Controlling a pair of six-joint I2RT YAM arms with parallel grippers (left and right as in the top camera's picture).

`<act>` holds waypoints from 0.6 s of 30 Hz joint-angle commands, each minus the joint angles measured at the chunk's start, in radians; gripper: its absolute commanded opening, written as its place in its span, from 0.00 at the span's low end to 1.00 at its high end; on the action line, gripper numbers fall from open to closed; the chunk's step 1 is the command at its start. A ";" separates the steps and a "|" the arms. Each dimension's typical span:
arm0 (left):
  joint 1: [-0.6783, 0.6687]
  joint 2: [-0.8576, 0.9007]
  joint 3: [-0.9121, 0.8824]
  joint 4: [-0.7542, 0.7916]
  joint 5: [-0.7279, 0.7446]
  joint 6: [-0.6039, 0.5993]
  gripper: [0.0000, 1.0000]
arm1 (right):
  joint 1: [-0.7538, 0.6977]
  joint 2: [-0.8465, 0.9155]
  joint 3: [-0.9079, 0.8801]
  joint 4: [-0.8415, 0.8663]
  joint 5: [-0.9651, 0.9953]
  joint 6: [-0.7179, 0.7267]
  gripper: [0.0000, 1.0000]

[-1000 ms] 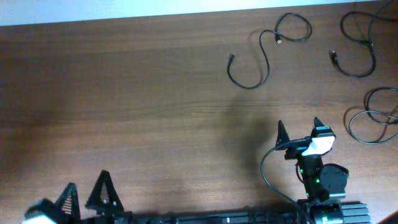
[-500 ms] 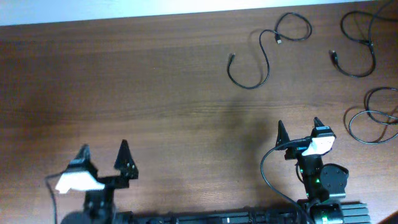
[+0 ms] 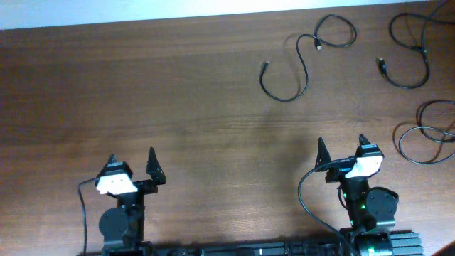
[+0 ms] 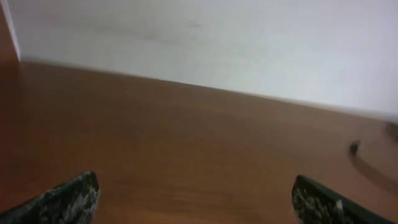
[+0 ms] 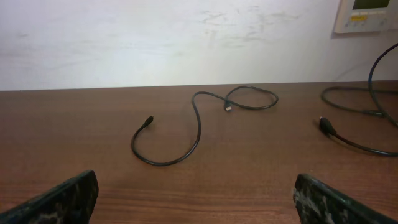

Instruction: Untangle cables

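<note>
Three separate black cables lie on the wooden table at the far right. One S-shaped cable (image 3: 298, 60) with a loop lies at the back centre-right; it also shows in the right wrist view (image 5: 198, 124). A second cable (image 3: 411, 50) curls at the back right corner, its plug end showing in the right wrist view (image 5: 329, 129). A third coiled cable (image 3: 426, 135) lies at the right edge. My left gripper (image 3: 131, 162) is open and empty at the front left. My right gripper (image 3: 341, 146) is open and empty at the front right, short of the cables.
The brown wooden table (image 3: 142, 92) meets a white wall at the back. A wall panel (image 5: 367, 15) hangs at the right in the right wrist view. A thick black wire fixed to the right arm (image 3: 306, 199) loops at the front.
My left arm has come down from the front left edge and moved right and forward, its gripper now pointing across the table. The right arm and the cables have not moved.
</note>
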 commanded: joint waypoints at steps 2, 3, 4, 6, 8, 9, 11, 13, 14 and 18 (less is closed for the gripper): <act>-0.003 -0.005 -0.001 -0.010 0.051 0.285 0.99 | 0.005 -0.008 -0.008 -0.001 0.013 0.003 0.99; -0.003 -0.005 -0.001 -0.009 0.045 0.285 0.99 | 0.005 -0.008 -0.008 -0.001 0.013 0.003 0.99; -0.003 -0.005 -0.001 -0.008 0.045 0.285 0.99 | 0.005 -0.008 -0.008 -0.001 0.013 0.003 0.99; -0.003 -0.005 -0.001 -0.008 0.045 0.285 0.99 | 0.005 -0.008 -0.008 -0.001 0.013 0.003 0.99; -0.003 -0.005 -0.001 -0.008 0.045 0.285 0.99 | 0.005 -0.008 -0.008 -0.001 0.013 0.003 0.99; -0.003 -0.005 -0.001 -0.009 0.045 0.285 0.99 | 0.005 -0.008 -0.008 -0.001 0.013 0.003 0.99; -0.003 -0.005 -0.001 -0.008 0.045 0.285 0.99 | 0.005 -0.008 -0.008 -0.001 0.013 0.003 0.99; -0.003 -0.005 -0.001 -0.008 0.045 0.285 0.99 | 0.005 -0.008 -0.008 -0.001 0.013 0.003 0.99; -0.003 -0.005 -0.001 -0.008 0.045 0.285 0.99 | 0.005 -0.008 -0.008 -0.001 0.013 0.003 0.99; -0.003 -0.005 -0.001 -0.008 0.045 0.285 0.99 | 0.005 -0.008 -0.008 -0.001 0.013 0.003 0.99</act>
